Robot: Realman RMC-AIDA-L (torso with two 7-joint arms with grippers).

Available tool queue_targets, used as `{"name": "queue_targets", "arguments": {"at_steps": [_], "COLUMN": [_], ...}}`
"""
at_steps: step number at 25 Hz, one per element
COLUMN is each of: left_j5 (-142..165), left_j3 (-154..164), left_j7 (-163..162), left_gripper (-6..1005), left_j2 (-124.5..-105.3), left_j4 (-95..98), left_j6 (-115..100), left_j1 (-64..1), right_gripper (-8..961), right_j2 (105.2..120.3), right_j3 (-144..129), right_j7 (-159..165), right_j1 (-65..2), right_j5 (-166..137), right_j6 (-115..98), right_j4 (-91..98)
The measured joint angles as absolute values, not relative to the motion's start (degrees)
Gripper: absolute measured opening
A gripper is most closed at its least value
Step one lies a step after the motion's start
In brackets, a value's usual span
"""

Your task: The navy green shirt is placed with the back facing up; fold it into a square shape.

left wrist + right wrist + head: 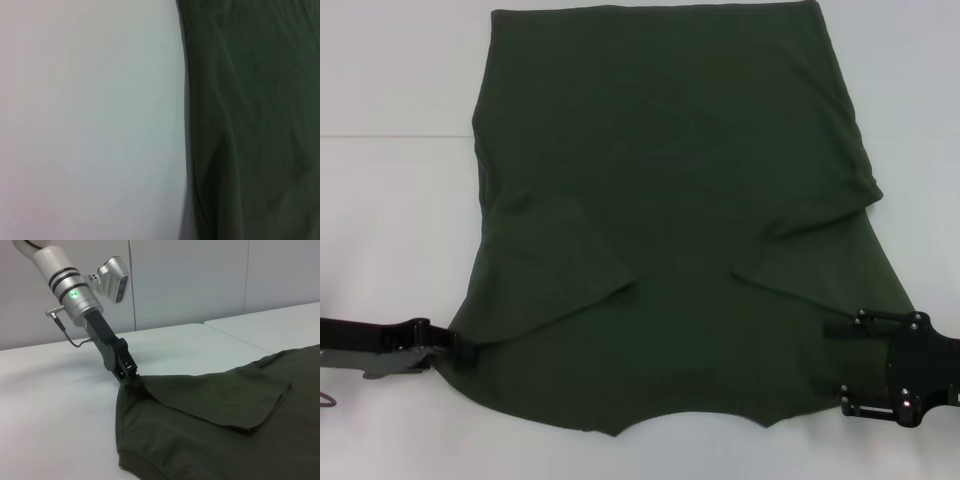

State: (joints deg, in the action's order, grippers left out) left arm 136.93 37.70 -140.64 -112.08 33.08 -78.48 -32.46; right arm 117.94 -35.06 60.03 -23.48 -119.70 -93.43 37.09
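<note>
Navy green shirt [670, 200] lies flat on the white desk [390, 200], plain side up, both sleeves folded in over the middle, and its near part reaches close to the desk's front edge. My left claw [468, 345] is closing on the shirt's left near corner. My right claw [835, 328] is at the right near edge, and it is apart.

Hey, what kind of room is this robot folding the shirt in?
Likely a lab or test room, not a home: the navy green shirt lies on a bare white table, plain pale wall panels stand behind, and the left hand meets the shirt's edge.
</note>
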Motion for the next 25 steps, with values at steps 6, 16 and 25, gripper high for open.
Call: {"name": "queue_targets", "arguments": {"at_steps": [6,16,25], "left_j5": [136.94,136.76,136.41], "left_j3": [37.58,37.61,37.62], "left_j7": [-140.67,-140.28,-139.16], "left_gripper": [238,60,58], "left_j2": [-111.98,-112.02,-111.87], "left_j4": [33.13,33.14,33.14], "left_j6": [-78.23,-78.02,-77.9], "left_j1": [-32.53,-32.62,-32.55], "right_gripper": [717,714,709], "right_j2": [117.94,117.91,110.98], "right_j3": [-35.07,-32.0,-28.97], "right_j7": [60.03,67.44,116.72], "right_j1": [-23.46,-23.7,-26.16], "right_j5": [-119.71,-119.4,-119.36], "right_j6": [-93.43,-93.71,-93.82], "right_j4": [37.09,37.08,41.27]}}
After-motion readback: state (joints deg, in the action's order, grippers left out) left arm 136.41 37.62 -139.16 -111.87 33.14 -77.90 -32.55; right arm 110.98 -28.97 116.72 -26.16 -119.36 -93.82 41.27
